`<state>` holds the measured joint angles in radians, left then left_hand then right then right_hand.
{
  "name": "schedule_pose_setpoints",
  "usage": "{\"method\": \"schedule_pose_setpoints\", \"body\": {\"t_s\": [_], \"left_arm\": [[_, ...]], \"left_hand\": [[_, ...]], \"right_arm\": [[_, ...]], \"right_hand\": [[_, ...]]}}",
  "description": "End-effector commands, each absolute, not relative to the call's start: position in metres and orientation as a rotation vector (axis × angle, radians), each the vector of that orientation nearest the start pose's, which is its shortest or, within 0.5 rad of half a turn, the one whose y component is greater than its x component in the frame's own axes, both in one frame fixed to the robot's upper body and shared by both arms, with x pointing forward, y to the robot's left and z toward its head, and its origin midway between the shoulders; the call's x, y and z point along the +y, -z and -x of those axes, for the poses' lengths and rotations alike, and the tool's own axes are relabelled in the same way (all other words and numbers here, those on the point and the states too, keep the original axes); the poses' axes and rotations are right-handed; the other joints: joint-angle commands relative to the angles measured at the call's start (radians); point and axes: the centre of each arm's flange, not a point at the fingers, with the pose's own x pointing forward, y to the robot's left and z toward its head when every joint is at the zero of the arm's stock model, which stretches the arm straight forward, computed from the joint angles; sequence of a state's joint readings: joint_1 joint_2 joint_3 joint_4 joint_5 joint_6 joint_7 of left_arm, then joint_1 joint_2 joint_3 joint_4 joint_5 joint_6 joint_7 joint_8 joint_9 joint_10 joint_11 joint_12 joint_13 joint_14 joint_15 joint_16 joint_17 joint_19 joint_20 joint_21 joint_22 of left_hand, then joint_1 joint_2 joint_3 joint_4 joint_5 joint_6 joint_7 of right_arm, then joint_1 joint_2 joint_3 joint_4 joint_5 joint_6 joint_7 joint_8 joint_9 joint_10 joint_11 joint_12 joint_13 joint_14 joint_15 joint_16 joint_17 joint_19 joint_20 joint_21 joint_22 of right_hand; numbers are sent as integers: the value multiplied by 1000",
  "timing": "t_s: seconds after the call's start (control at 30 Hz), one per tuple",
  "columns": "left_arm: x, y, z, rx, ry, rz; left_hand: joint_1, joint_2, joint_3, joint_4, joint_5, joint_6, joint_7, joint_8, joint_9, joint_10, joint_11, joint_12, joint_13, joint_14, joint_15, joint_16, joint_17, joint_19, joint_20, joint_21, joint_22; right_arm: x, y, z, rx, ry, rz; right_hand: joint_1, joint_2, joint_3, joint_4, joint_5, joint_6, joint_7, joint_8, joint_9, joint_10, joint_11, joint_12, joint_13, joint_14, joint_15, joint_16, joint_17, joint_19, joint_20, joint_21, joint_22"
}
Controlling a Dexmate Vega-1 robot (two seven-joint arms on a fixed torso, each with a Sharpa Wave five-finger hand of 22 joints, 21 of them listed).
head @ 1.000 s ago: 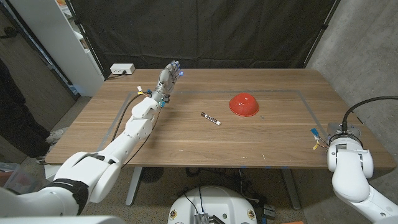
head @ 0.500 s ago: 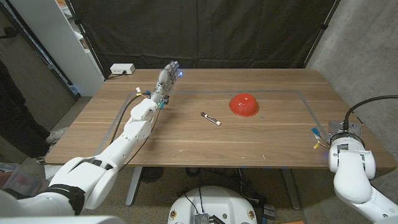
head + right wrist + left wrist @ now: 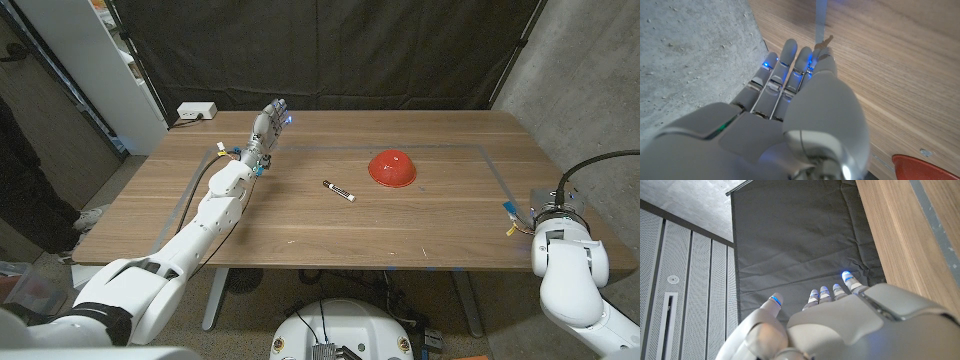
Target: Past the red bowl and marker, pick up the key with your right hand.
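The red bowl (image 3: 391,167) lies upside down right of the table's middle, and its rim (image 3: 926,167) also shows in the right wrist view. A black-and-white marker (image 3: 339,190) lies to its left. A small brownish key (image 3: 825,40) is pinched between my right thumb and fingertip, above the wood. My right hand (image 3: 790,95) holds the key, its fingers straight and close together. Its wrist (image 3: 551,214) sits at the table's right edge. My left hand (image 3: 271,120) (image 3: 830,315) reaches over the far left of the table, fingers spread and empty.
A white power strip (image 3: 196,111) lies at the table's far left corner. A black curtain (image 3: 330,50) hangs behind the table and a concrete wall (image 3: 590,80) stands to the right. Blue tape (image 3: 497,170) outlines a rectangle on the wood.
My right forearm has drifted slightly toward the near right corner. The left hand, bowl and marker stay where they were.
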<state>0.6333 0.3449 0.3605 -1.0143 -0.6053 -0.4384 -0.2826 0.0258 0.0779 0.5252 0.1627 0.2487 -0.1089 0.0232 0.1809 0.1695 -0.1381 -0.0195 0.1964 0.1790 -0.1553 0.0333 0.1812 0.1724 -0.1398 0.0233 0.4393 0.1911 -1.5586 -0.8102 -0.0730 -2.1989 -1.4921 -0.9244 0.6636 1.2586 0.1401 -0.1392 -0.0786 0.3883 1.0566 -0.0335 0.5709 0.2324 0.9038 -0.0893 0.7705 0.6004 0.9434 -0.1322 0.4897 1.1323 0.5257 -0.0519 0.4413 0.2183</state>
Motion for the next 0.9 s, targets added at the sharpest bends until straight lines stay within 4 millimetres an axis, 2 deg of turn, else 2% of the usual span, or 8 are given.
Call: {"method": "schedule_pose_setpoints", "body": {"t_s": [0.03,0.57,0.9], "left_arm": [[256,-28,-676,-746,362,32],[254,-31,-675,-750,367,26],[251,-32,-675,-751,375,23]], "left_hand": [[9,57,-3,-4,3,-3,1,0,4,-1,0,3,4,3,1,1,2,3,3,-1,-1],[10,59,-4,-4,4,-2,1,0,3,-2,1,3,4,4,0,1,2,4,3,-3,-1],[11,59,-4,-4,4,-2,2,0,3,-2,-1,2,4,4,0,1,2,4,3,-5,-1]], "right_arm": [[-406,71,-436,304,642,1691],[-405,56,-437,198,660,1712],[-409,45,-433,173,666,1727]], "right_hand": [[11,11,0,6,-4,33,-28,3,16,1,0,3,3,4,-83,-3,4,-6,-52,7,3],[15,13,-3,11,-8,33,-30,-2,17,0,-4,2,8,0,-83,-11,13,-11,-59,13,3],[19,9,-9,13,-11,25,-38,-6,23,-8,-19,3,22,-11,-85,-23,17,-25,-78,13,2]]}}
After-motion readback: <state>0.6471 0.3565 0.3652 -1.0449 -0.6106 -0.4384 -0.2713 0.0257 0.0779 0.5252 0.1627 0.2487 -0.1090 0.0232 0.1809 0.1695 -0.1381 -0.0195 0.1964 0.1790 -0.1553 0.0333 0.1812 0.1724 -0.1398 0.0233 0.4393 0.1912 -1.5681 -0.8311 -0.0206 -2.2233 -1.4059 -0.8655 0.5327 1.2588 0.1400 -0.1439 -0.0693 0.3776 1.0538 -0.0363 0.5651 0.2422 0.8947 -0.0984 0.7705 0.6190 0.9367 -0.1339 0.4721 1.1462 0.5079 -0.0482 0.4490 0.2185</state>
